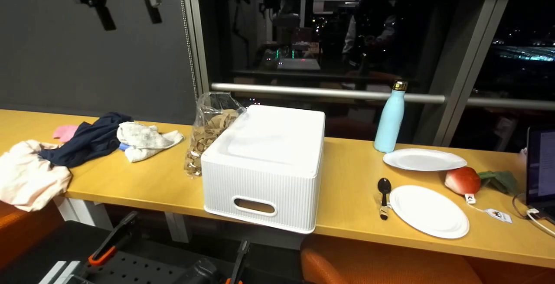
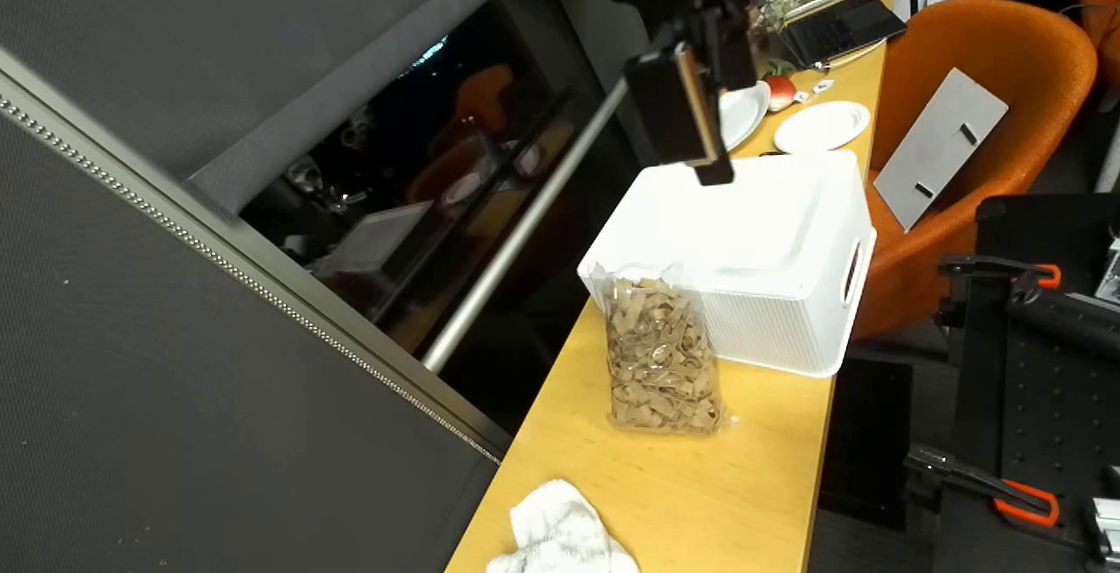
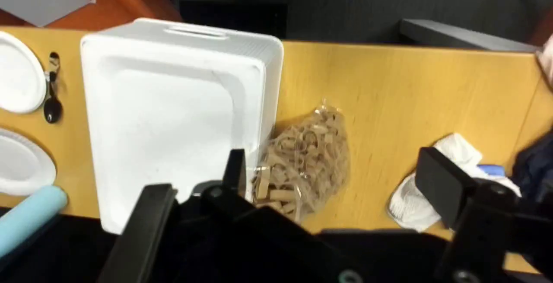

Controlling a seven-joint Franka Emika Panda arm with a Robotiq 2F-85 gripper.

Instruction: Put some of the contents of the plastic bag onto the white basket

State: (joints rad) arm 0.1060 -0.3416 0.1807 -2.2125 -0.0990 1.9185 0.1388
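Note:
The clear plastic bag (image 1: 207, 134) is full of tan curled strips. It stands upright on the table, against the side of the white basket, in both exterior views (image 2: 661, 372). Its upper part looks loose and crumpled. The white basket (image 1: 260, 190) has a ribbed wall, a flat closed face on top and a slot low on its front side; it also shows in the wrist view (image 3: 173, 114). My gripper (image 1: 130, 16) is open and empty, high above the table. In the wrist view the bag (image 3: 309, 157) lies below and between the spread fingers (image 3: 339, 173).
A white cloth (image 1: 145, 140), a navy cloth (image 1: 93, 138) and a pale pink cloth (image 1: 32, 173) lie beside the bag. A blue bottle (image 1: 390, 119), white plates (image 1: 429, 211), a black spoon (image 1: 384, 193) and a laptop (image 1: 542, 167) are past the basket. A metal rail (image 1: 329, 92) runs behind.

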